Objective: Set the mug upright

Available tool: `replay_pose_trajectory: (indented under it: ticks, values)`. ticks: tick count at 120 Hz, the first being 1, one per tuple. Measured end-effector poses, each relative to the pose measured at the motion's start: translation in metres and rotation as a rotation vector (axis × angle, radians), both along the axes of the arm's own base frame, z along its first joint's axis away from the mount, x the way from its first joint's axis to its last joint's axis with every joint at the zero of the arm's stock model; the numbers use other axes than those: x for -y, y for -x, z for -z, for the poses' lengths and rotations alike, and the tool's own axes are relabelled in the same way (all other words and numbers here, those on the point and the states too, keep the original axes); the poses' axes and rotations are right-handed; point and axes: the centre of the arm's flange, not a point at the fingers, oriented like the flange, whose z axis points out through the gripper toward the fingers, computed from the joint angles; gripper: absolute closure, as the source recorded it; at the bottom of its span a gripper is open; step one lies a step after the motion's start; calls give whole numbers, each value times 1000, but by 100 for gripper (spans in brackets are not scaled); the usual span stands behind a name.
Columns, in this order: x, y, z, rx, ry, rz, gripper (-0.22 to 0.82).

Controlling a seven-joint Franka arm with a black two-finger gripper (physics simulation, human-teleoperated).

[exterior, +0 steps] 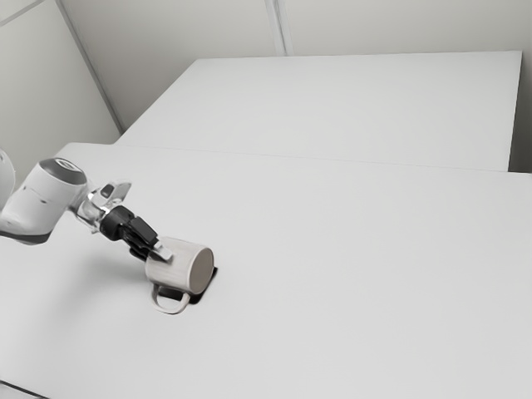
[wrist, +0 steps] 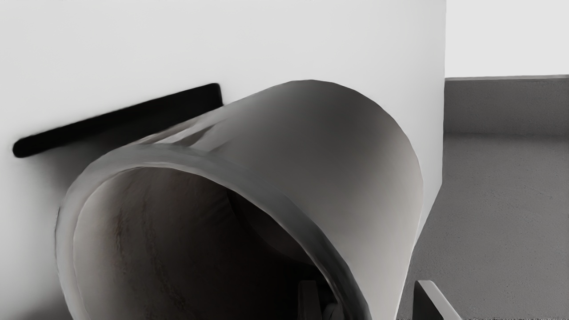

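A small mark sits on the dark cap (exterior: 66, 170) of the arm (exterior: 37, 199) in the exterior view, too small to read.

The wrist view looks into the mouth of the mug (exterior: 179, 266), where faint reddish-brown streaks run along the shadowed inner wall (wrist: 120, 231). The exterior view gives the other end — a round, brownish base (exterior: 202, 271) turned toward that view's right — and the handle (exterior: 171, 306), a pale loop on the side nearer that camera. It also shows a second white tabletop (exterior: 357, 108) beyond the desk (exterior: 332, 249), while the wrist view takes in a grey surface (wrist: 502, 222) past the desk's edge.

The mug lies on its side at the desk, its mouth toward the gripper (exterior: 156, 252) and its base away from it. The gripper stands moderately wide, astride the mug's wall at the rim: one finger (wrist: 307, 300) is within the mouth, the other finger (wrist: 438, 302) outside, and a gap shows between the outer one and the mug. It has no hold on the mug.

A flat black slab (wrist: 120, 120) lies on the desk by the mug, partly hidden by it; in the exterior view it peeks out by the base and near the handle. Whether it bears any of the mug's weight cannot be told.
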Motion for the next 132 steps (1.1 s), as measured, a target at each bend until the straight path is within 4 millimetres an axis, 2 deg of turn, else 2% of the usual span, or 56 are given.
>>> replay_pose_trajectory:
  ticks: [33, 59, 81, 110, 121, 132]
  values:
    - [7, -3, -2, 17, 3, 16, 67]
    - [11, -5, -6, 30, 0, 26, 68]
    - [22, -9, -22, 62, -13, 51, 73]
    - [57, -15, -50, 146, -128, 140, 74]
    - [81, -18, -63, 199, -251, 216, 75]
    - [105, -25, -65, 251, -378, 293, 75]
